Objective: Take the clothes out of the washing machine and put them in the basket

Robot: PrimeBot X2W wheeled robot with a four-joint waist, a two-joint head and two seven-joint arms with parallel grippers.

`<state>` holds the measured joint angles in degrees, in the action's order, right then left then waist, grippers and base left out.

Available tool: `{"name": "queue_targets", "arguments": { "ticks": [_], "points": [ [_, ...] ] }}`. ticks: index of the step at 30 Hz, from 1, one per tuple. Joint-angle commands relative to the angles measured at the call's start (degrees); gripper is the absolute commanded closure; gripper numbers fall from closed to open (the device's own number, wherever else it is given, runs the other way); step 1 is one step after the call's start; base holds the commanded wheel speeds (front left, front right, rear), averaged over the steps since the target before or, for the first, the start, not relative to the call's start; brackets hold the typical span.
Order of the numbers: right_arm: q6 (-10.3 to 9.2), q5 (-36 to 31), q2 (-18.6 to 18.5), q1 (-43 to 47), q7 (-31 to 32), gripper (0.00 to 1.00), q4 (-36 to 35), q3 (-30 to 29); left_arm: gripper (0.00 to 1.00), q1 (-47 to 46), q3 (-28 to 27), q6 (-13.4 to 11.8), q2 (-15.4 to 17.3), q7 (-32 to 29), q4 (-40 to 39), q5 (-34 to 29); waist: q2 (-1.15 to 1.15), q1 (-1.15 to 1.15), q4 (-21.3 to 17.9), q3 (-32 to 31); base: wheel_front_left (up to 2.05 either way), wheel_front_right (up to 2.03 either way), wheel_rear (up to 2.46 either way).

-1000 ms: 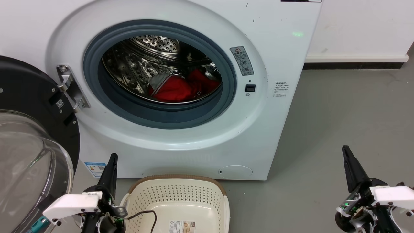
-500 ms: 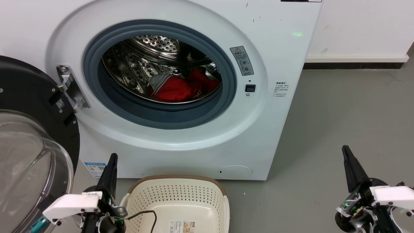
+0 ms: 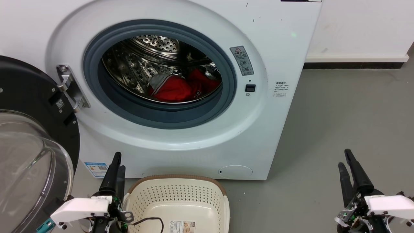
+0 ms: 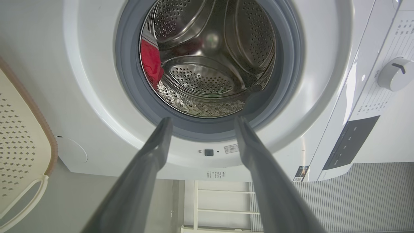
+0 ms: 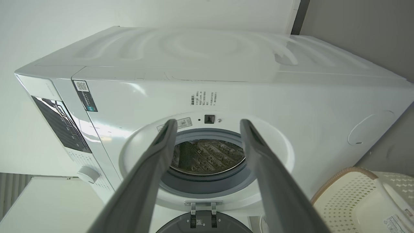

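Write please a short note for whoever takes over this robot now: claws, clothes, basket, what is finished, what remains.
Left claw: open, empty, low beside the basket.
Right claw: open, empty, low at the right.
Clothes: red heap inside the washing machine; its door stands open.
Basket: on the floor before the machine, no clothes in the part visible.
Done: nothing taken out.
Left: grasp the clothes, pull them out, drop them in the basket.

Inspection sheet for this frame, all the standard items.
Surface: grey floor.
Job's things: red fabric clothes lie in the steel drum of the white front-loading washing machine, its glass door open; cream perforated plastic basket on the floor before it, no clothes inside.
Clutter: nothing seen.
Grippers: left gripper open, right gripper open, both low, holding nothing.
Cables: thin black cable loops over the basket's near part.
Surroundings: white wall, dark skirting.
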<state>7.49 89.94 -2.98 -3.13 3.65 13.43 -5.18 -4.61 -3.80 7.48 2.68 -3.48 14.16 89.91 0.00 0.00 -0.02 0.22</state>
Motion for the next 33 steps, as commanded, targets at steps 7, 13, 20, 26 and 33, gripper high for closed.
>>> {"name": "queue_targets", "arguments": {
  "ticks": [7,13,20,26,33],
  "points": [
    [0.01,-10.32,-0.56,0.28,-2.39,0.0,-3.41,-0.32,0.0,-1.63,0.81,0.01,0.18,2.29,-3.34,-8.93,0.0,0.0,0.0,0.03,0.0,0.0,0.0],
    [0.01,-17.41,-0.17,1.23,-3.83,0.0,-5.63,-0.43,0.0,-1.79,1.74,-0.14,0.19,3.73,-4.99,-17.74,0.0,0.0,-0.04,0.02,0.0,0.0,0.0],
    [0.01,-28.05,-0.22,2.55,-5.43,0.0,-7.72,0.13,0.0,-1.53,3.78,-1.08,0.2,5.32,-6.22,-27.8,0.0,0.0,-0.1,-0.04,0.0,0.0,0.0],
    [0.01,-33.61,-0.22,3.37,-6.47,0.0,-8.39,0.89,0.0,-1.33,5.17,-1.53,0.21,6.36,-6.52,-34.85,0.0,0.0,-0.1,-0.08,0.0,0.0,0.0],
    [0.01,-41.75,-0.17,4.47,-7.23,0.0,-9.44,1.15,0.0,-1.3,6.6,-2.64,0.89,7.75,-6.83,-43.36,0.0,0.0,-0.08,-0.18,0.0,0.0,0.0]
  ]
}}
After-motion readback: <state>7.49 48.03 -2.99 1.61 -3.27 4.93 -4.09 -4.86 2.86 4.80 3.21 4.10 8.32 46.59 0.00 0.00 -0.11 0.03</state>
